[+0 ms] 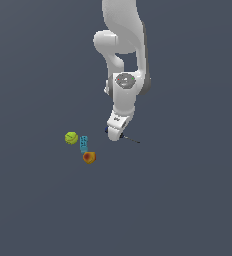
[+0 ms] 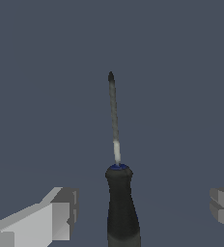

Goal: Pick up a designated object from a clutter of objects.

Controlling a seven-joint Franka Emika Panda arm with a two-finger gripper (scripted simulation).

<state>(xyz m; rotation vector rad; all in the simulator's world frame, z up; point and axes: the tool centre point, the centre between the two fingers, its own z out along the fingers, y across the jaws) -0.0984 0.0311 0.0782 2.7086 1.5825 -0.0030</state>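
Now: pre-grasp | gripper wide open, fingers either side of screwdriver handle, not touching | next: descend, close on handle, lift | ball well apart

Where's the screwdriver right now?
In the exterior view the screwdriver lies on the floor under the gripper, to the right of the teal block. In the wrist view its handle sits between the open jaws.
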